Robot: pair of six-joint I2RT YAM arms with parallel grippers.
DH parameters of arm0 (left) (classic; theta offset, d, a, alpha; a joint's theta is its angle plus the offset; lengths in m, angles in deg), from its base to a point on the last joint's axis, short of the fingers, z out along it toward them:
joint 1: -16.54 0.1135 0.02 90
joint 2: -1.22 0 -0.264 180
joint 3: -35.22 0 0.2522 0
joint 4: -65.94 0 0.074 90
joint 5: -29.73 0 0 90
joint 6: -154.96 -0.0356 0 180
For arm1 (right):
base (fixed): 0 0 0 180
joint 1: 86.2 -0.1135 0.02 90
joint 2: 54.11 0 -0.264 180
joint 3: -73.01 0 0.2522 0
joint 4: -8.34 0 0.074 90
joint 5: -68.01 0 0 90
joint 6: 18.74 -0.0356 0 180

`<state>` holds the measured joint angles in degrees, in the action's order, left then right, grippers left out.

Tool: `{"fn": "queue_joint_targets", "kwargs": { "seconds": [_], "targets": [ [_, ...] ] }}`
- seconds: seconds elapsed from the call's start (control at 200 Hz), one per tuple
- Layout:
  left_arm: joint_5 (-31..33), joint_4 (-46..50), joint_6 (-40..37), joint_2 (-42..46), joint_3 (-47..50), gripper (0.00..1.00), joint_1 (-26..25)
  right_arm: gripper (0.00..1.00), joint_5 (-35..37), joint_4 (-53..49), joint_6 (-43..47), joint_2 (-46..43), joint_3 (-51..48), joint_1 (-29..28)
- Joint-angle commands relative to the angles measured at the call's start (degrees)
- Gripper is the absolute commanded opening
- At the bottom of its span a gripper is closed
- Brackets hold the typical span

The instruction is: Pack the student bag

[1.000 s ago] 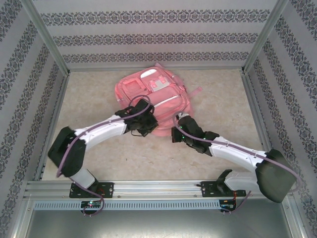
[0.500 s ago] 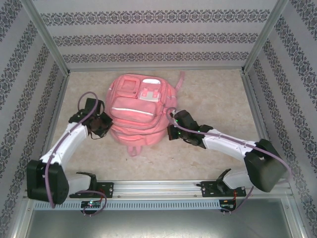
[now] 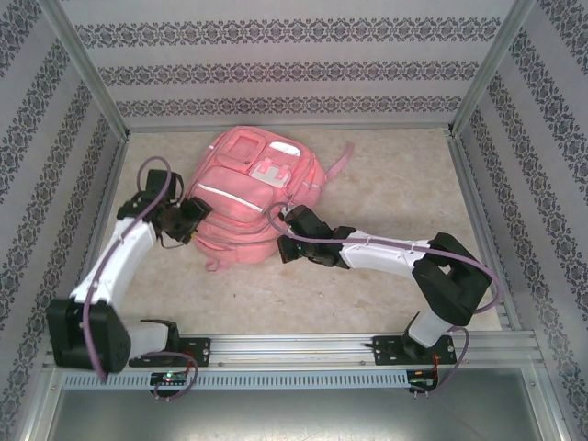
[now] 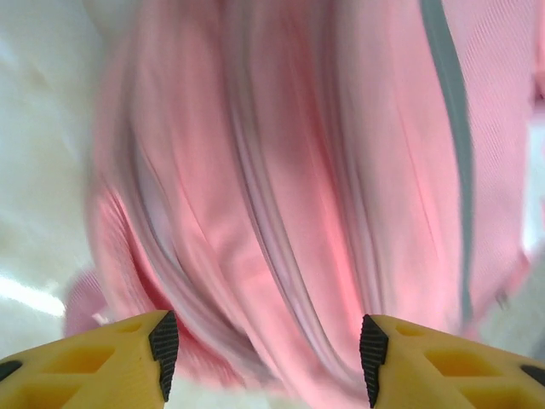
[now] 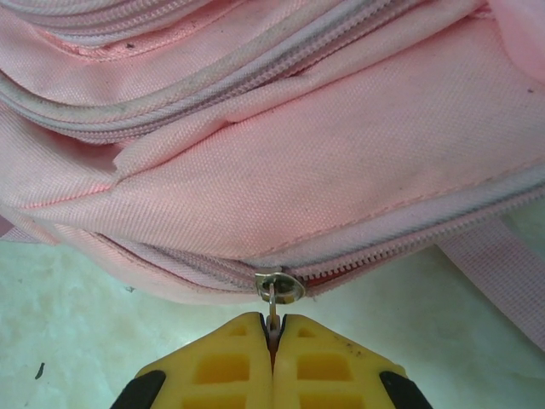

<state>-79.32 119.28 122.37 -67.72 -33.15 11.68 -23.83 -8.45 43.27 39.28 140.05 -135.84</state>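
Note:
The student bag [image 3: 253, 197], a large pink backpack with pale trim, lies on the table's far middle, front pockets up. My right gripper [image 5: 273, 334] is shut on the metal zipper pull [image 5: 274, 294] at the bag's near edge [image 5: 281, 204]; the zip to the right of the slider gapes slightly. In the top view that right gripper [image 3: 285, 241] sits against the bag's near right corner. My left gripper [image 3: 191, 220] is at the bag's left side, open, its fingertips [image 4: 163, 349] apart with blurred pink fabric [image 4: 289, 213] beyond them and nothing held.
Patterned walls with metal posts close in the table on three sides. A pink strap [image 3: 342, 161] trails off the bag to the far right. Bare tabletop [image 3: 404, 184] lies right of the bag and along the near edge.
The left gripper has let go and opened beside the bag. The bag has turned and slid left; the right gripper moved left along its near edge with the zipper pull.

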Motion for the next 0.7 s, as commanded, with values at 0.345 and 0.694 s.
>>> {"fn": "queue_joint_targets", "kwargs": {
  "seconds": [0.345,0.694],
  "targets": [
    [0.09,-17.39,27.24,-5.38,4.25,0.63,-21.15,0.00,-1.21,5.13,-0.56,-0.77,0.17,-0.44],
    [6.55,-12.12,22.98,-15.24,-1.00,0.04,-23.28,0.00,0.01,5.57,-1.22,-2.15,-2.16,-0.56]
  ]
}}
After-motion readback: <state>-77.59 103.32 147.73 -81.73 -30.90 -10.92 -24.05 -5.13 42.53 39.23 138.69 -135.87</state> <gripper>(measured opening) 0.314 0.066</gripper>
